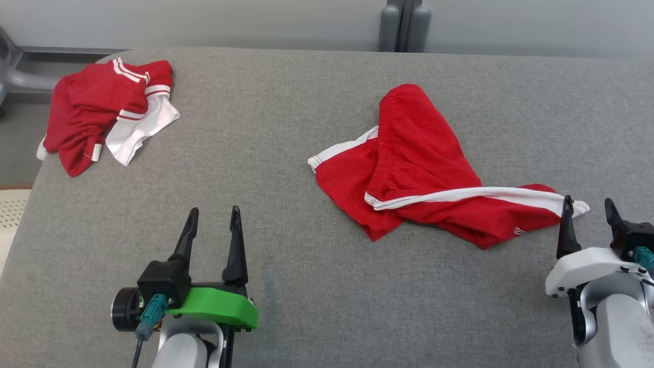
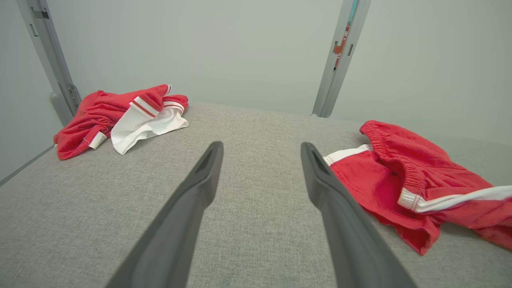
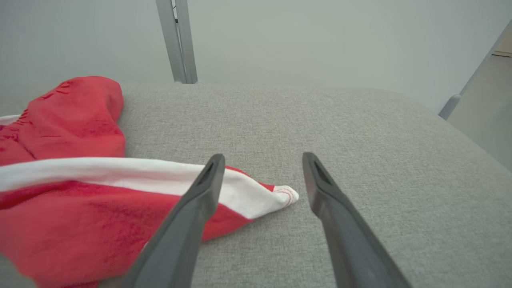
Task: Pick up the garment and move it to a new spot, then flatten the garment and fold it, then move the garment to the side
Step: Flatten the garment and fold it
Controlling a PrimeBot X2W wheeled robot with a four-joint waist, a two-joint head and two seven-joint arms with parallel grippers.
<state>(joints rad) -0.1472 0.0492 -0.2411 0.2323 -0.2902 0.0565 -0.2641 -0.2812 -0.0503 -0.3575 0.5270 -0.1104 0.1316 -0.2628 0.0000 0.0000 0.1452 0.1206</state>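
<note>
Garments number two on the grey surface [image 1: 306, 306]. One, the red shorts [image 1: 424, 168], lies crumpled right of the middle. Its elastic waistband is toward the far side, and a long white side stripe runs across its near part to a pointed corner at the right. The other, a red and white bundle [image 1: 102, 112], sits at the far left corner of the surface, well apart from the shorts. Its folds show narrow red and white bands; what kind of clothing it is I cannot tell.

Hands number two as well, each with two long dark fingers. The left hand [image 1: 213, 212] is at the near left, over bare surface between the two garments, with its fingers spread wide and nothing between them. The right hand [image 1: 587, 204] is at the near right, its fingers also spread wide and holding nothing. Its left finger stands right at the white-striped corner of the shorts and crosses in front of it in the right wrist view; whether it touches the cloth cannot be told. Its right finger is over bare surface, and the very tip of the corner shows in the gap between the two.

One grey post [image 1: 403, 25] rises behind the far edge of the surface, against a pale wall [image 1: 255, 20].
</note>
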